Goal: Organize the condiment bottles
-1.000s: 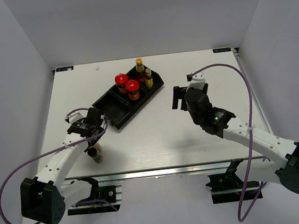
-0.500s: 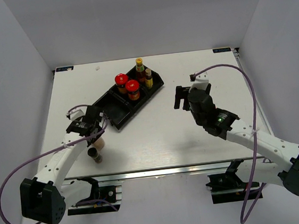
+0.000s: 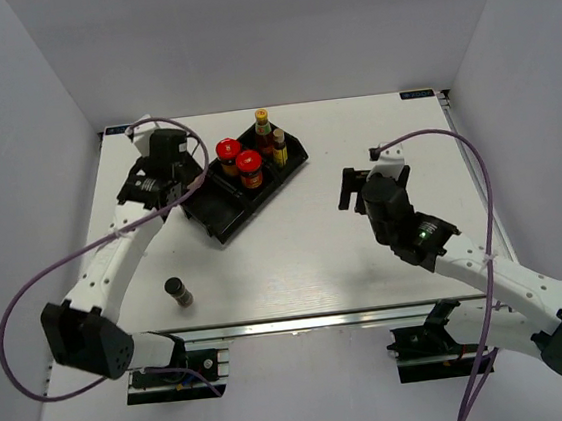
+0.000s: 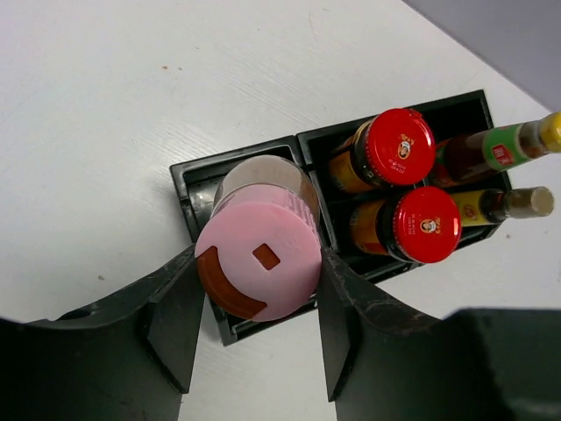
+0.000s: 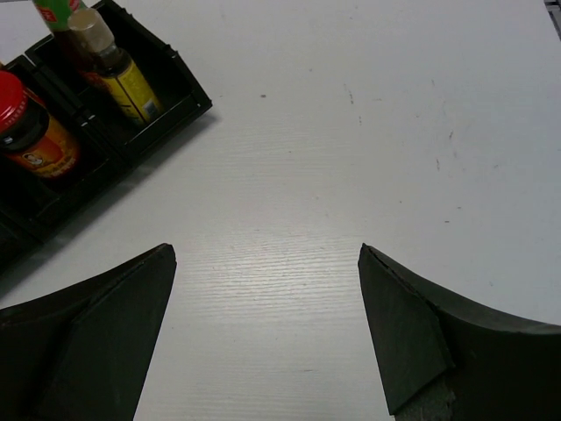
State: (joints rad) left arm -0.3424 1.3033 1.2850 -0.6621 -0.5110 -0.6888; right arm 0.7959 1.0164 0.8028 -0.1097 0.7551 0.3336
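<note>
A dark-capped bottle (image 3: pixel 177 291) stands on the bench (image 3: pixel 316 252), well apart from the tray (image 3: pixel 224 219). The left jaws grip a pink-capped bottle (image 4: pixel 259 254) over the tray's left end. 2 red-lidded jars (image 3: pixel 229 154) (image 3: pixel 249 166) sit in its middle, 2 slim bottles (image 3: pixel 263 124) (image 3: pixel 279 144) at its right end. Right of it, the right jaws gape wide.

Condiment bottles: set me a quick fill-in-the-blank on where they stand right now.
The held bottle in the left gripper has a ____ cap.
The middle compartment of the tray holds ____ red-lidded jars.
The dark-capped bottle stands on the ____, outside the tray.
The right gripper is ____ and empty.
Missing words: pink; two; table; open.
</note>
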